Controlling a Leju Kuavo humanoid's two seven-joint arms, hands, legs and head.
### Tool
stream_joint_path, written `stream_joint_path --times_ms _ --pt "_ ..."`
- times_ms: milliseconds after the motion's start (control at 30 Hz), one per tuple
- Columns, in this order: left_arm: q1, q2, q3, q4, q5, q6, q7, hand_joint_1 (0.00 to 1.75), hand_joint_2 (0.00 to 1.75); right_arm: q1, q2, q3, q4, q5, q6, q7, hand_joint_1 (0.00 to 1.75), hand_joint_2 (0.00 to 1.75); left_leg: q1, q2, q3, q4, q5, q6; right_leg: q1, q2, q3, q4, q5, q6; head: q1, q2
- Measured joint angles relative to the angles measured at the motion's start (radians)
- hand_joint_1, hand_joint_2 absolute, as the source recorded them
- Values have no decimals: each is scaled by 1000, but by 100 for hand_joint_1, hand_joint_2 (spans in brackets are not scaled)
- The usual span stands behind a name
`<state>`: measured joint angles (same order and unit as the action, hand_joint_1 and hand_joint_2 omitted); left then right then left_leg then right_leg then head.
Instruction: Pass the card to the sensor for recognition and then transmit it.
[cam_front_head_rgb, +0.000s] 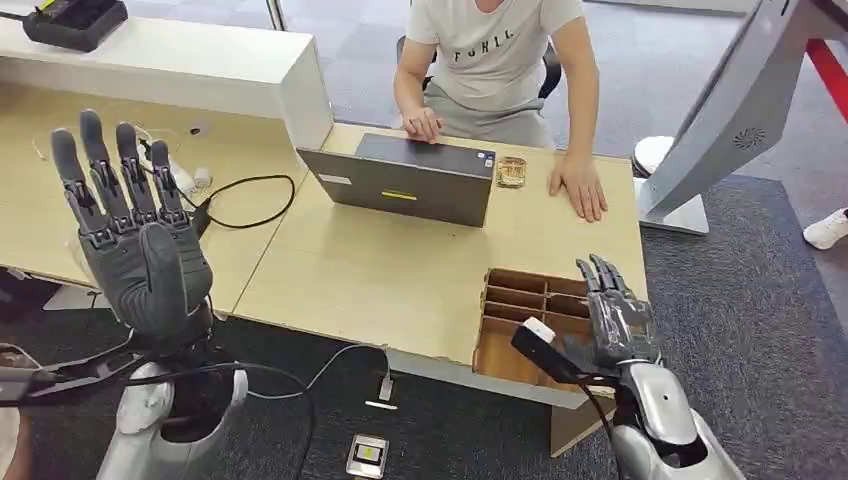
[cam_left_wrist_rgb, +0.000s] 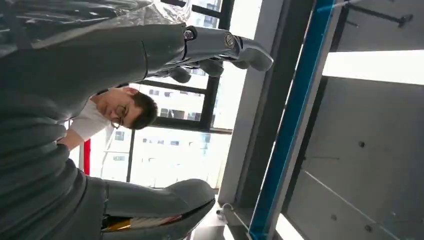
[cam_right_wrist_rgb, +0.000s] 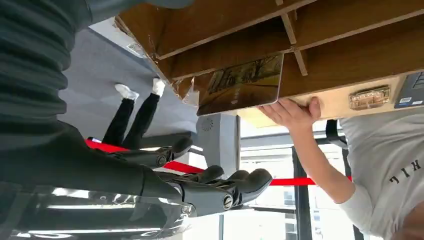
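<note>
The right hand (cam_front_head_rgb: 615, 320) hangs over the wooden divider box (cam_front_head_rgb: 530, 315) at the counter's (cam_front_head_rgb: 380, 270) near edge, fingers straight, apart and holding nothing, while the left hand (cam_front_head_rgb: 135, 225) is raised with its fingers spread wide and empty. In the right wrist view the card (cam_right_wrist_rgb: 242, 84) stands in a compartment of that box. Farther off, a laptop (cam_front_head_rgb: 410, 180) sits before a seated person (cam_front_head_rgb: 495, 60) whose hands rest on the counter.

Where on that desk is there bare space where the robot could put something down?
The widest bare patch is the light wooden desk top, bordered by the grey laptop, the brown compartmented wooden tray and the near edge. It is crowded on the left around the black cable, and behind the laptop, where the person's hands rest.
</note>
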<state>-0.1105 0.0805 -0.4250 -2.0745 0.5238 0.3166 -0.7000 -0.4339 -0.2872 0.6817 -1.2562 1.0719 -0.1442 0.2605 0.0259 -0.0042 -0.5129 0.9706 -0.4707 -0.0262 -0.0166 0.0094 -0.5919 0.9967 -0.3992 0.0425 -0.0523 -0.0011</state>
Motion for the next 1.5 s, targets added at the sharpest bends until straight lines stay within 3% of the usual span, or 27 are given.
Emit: stream_joint_path --times_ms 33,100,167,267,367,867,1100,1200,1500 --pt "0 0 0 2 1 -2 0 0 175 -3 3 0 5 -1 -1 -2 3 175 0 0 0 0 0 0 0 0 0 0 0 0 0 0" --pt "0 0 0 5 1 -3 0 0 175 -11 7 0 14 -2 -1 -10 23 175 0 0 0 0 0 0 0 0 0 0 0 0 0 0" --pt "-1 -2 -1 6 1 -5 0 0 175 -23 14 1 27 -5 -2 -18 63 175 0 0 0 0 0 0 0 0 0 0 0 0 0 0" --pt "-1 -5 -2 10 -1 -11 0 0 175 -40 24 6 50 -13 -8 -29 141 175 0 0 0 0 0 0 0 0 0 0 0 0 0 0" --pt "-1 -9 -2 13 -3 -16 0 0 175 -56 37 15 70 -16 -10 -32 152 175 0 0 0 0 0 0 0 0 0 0 0 0 0 0" --pt "-2 -26 -2 13 -32 -3 0 0 175 -104 81 35 141 -18 -4 -51 145 175 0 0 0 0 0 0 0 0 0 0 0 0 0 0" --pt "-1 -28 -2 11 -42 17 0 0 175 -119 100 45 171 -16 5 -61 157 175 0 0 0 0 0 0 0 0 0 0 0 0 0 0" --pt "-1 -29 -2 8 -46 18 0 0 175 -124 105 48 182 -16 5 -63 175 175 0 0 0 0 0 0 0 0 0 0 0 0 0 0" --pt "0 -35 -2 3 -54 19 0 0 175 -142 112 50 195 -22 -13 -63 175 175 0 0 0 0 0 0 0 0 0 0 0 0 0 0"
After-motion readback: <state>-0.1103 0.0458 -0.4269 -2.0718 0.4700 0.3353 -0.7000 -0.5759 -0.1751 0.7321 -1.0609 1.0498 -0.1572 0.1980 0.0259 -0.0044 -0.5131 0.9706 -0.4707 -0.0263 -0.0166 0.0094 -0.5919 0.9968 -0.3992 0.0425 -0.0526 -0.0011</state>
